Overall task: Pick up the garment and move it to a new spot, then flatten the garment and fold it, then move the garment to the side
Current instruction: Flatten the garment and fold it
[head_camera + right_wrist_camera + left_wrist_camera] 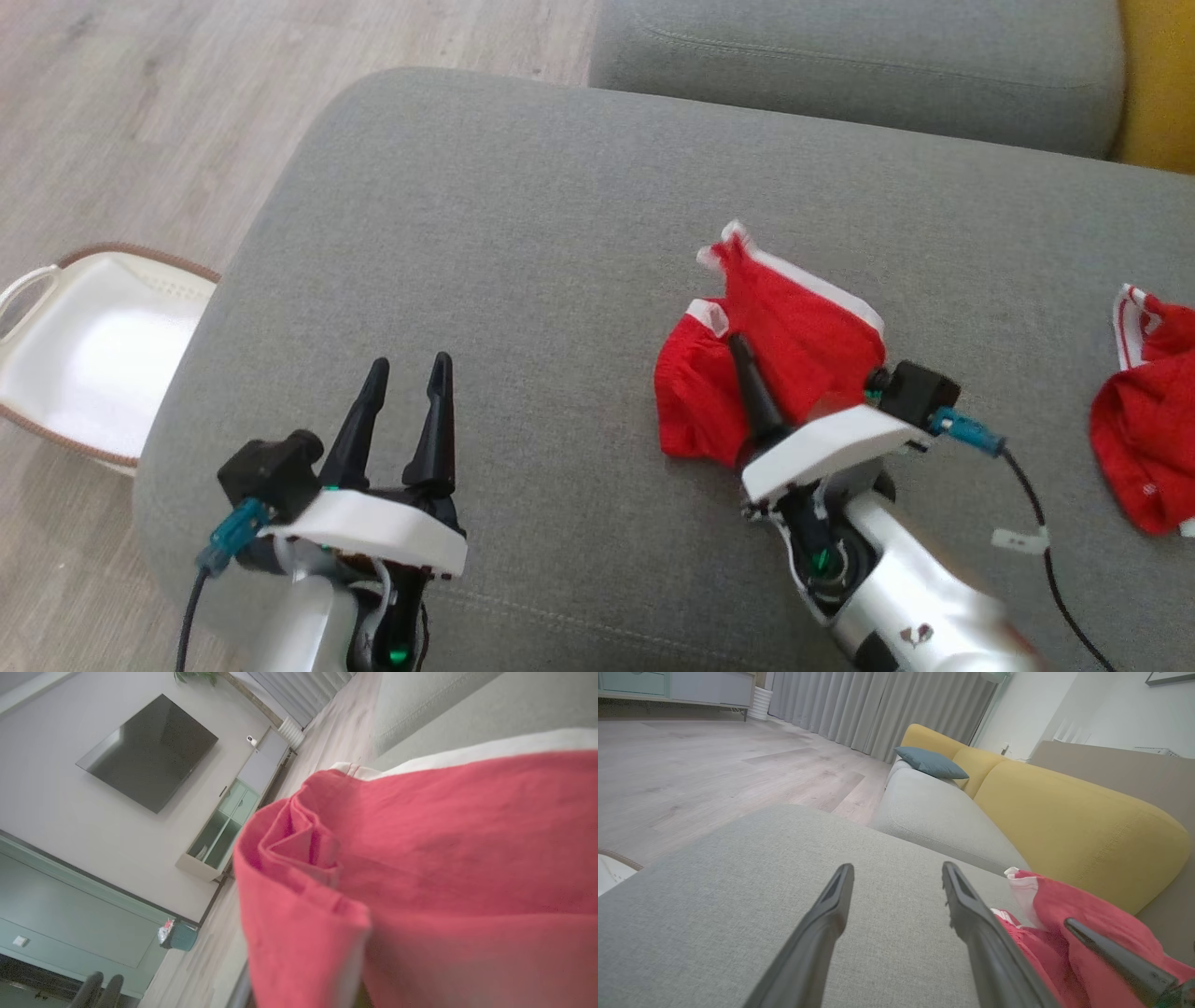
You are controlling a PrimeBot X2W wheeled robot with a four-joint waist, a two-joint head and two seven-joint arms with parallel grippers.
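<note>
The garment (794,345) is red with white trim and lies bunched on the grey cushion (523,233), right of centre. My right gripper (747,359) is shut on the garment's near part; one dark finger lies over the cloth and the other is hidden beneath it. Red folds of the garment (444,858) press close to the right wrist camera. My left gripper (411,364) hovers open over bare cushion to the garment's left, holding nothing. In the left wrist view its spread gripper (897,868) points across the cushion, with the garment (1064,905) and the right gripper's finger (1111,952) at lower right.
A second red garment (1148,420) lies at the cushion's right edge. A white basket (93,355) sits on the wooden floor left of the cushion. Another grey seat (840,65) lies beyond, with a yellow backrest (1064,821) and a blue pillow (931,763).
</note>
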